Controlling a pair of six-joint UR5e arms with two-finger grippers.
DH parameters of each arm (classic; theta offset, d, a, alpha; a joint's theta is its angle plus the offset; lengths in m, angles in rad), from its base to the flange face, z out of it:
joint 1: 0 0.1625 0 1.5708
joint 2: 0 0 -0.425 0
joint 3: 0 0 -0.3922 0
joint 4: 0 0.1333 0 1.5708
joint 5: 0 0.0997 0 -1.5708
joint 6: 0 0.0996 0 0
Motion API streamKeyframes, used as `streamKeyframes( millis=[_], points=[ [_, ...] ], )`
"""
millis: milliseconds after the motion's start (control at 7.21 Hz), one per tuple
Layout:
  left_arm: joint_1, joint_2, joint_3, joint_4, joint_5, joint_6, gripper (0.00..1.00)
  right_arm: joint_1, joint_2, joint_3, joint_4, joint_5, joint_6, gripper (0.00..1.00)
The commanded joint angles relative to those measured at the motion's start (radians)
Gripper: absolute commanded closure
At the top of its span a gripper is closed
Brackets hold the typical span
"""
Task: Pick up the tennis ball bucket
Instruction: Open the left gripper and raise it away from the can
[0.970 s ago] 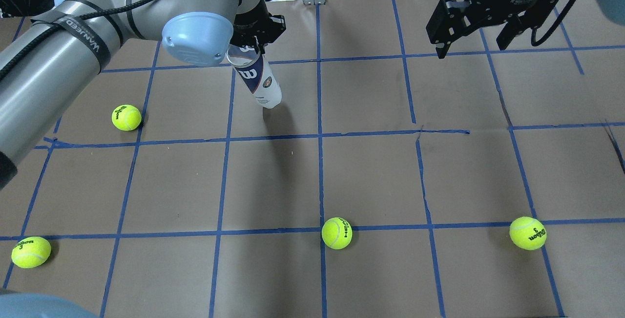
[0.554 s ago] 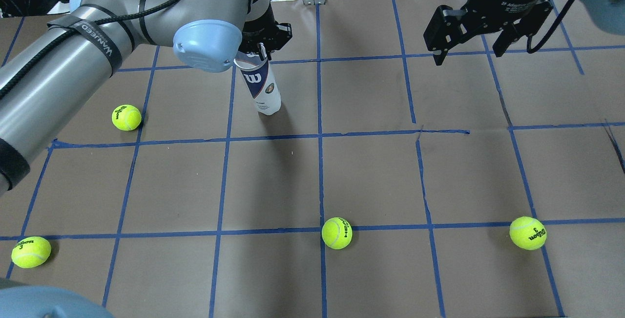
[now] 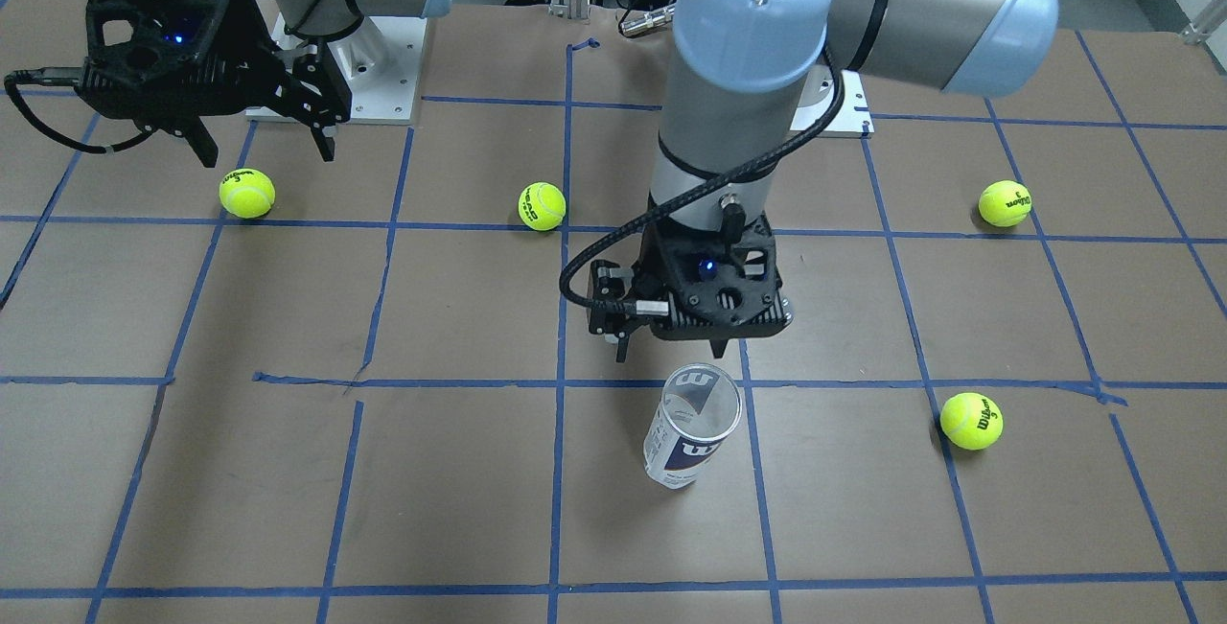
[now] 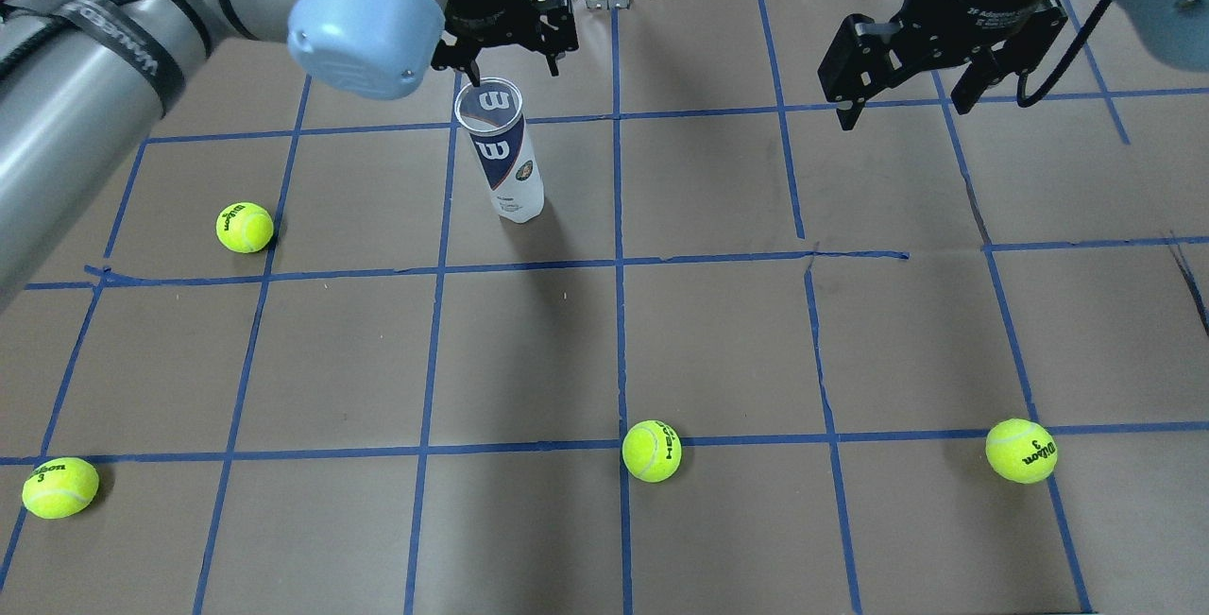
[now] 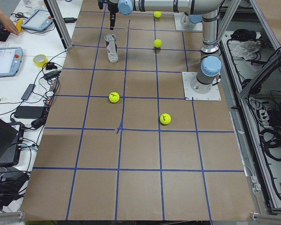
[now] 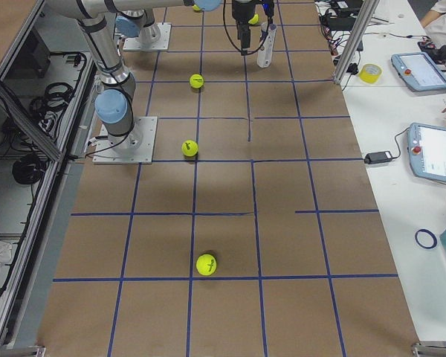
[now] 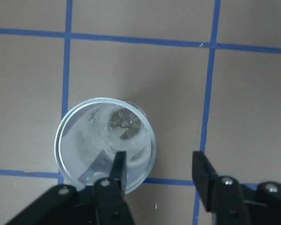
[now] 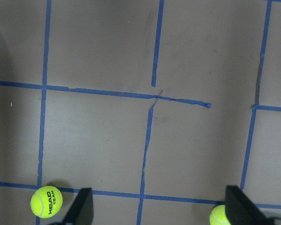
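Note:
The tennis ball bucket [image 4: 507, 162], a clear tube with a white label and a navy band with a W, stands upright and open end up on the brown table; it also shows in the front view [image 3: 688, 437] and in the left wrist view [image 7: 79, 150]. My left gripper [image 4: 510, 72] is open and empty, just above and behind the tube's rim. In the left wrist view [image 7: 159, 174] one finger [image 7: 118, 168] hangs over the rim and the other is beside the tube. My right gripper [image 4: 902, 112] is open and empty, high over the far right of the table.
Several yellow-green tennis balls lie on the table: one at the left [image 4: 245, 227], one at the near left corner [image 4: 59, 487], one at near centre [image 4: 652, 451], one at near right [image 4: 1021, 451]. Blue tape lines grid the brown paper.
My left gripper held the tilted tube, set it upright on the table, then opened and rose off it. The right gripper stayed nearly still.

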Motion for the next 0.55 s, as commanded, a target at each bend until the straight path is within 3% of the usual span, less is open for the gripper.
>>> streamKeyframes(
  millis=[0,416],
  points=[
    [0.090,0.082,0.070,-0.204,-0.005,0.066,0.00,0.000,0.000,-0.001,0.002,0.000,0.000,0.00],
    [0.277,0.207,-0.024,-0.304,-0.008,0.320,0.00,0.000,0.000,-0.001,0.002,0.000,0.000,0.00]
  ],
)
